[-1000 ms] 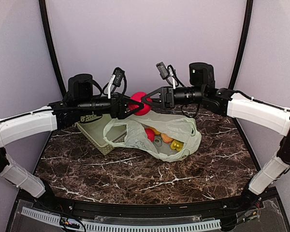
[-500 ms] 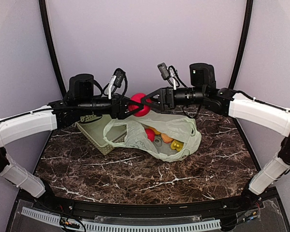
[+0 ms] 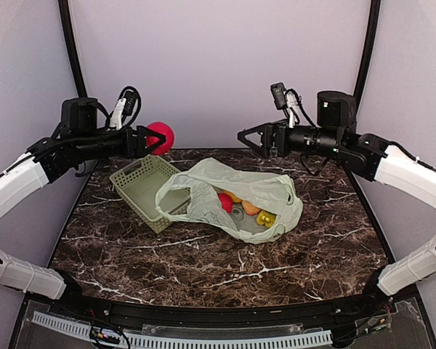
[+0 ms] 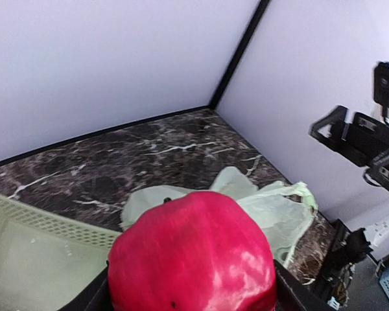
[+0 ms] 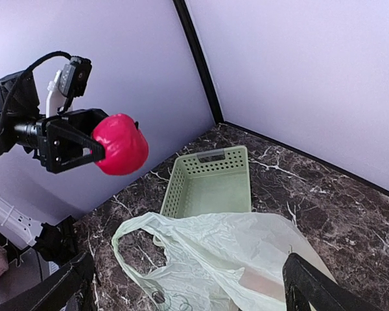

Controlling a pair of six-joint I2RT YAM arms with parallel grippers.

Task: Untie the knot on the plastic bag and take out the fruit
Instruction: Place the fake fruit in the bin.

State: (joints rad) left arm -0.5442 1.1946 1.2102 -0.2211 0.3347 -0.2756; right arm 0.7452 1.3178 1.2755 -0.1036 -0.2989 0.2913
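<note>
The plastic bag (image 3: 225, 190) lies slack at the centre of the tabletop (image 3: 203, 254) with fruit (image 3: 251, 209) inside it, its left loop handle (image 3: 167, 195) overlapping the perforated basket (image 3: 134, 190). Farther back, the left hand (image 3: 151, 139) hovers above the basket's far-right corner, clamped on a red apple (image 3: 162, 136). The right hand (image 3: 248, 138) hangs above the bag's far edge, fingers spread wide with nothing between them.

No words, numbers, brand names or signs can be read anywhere, neither on the pale green plastic bag (image 3: 212, 180) in the middle of the scene nor on the perforated basket (image 3: 134, 186) to its left.
</note>
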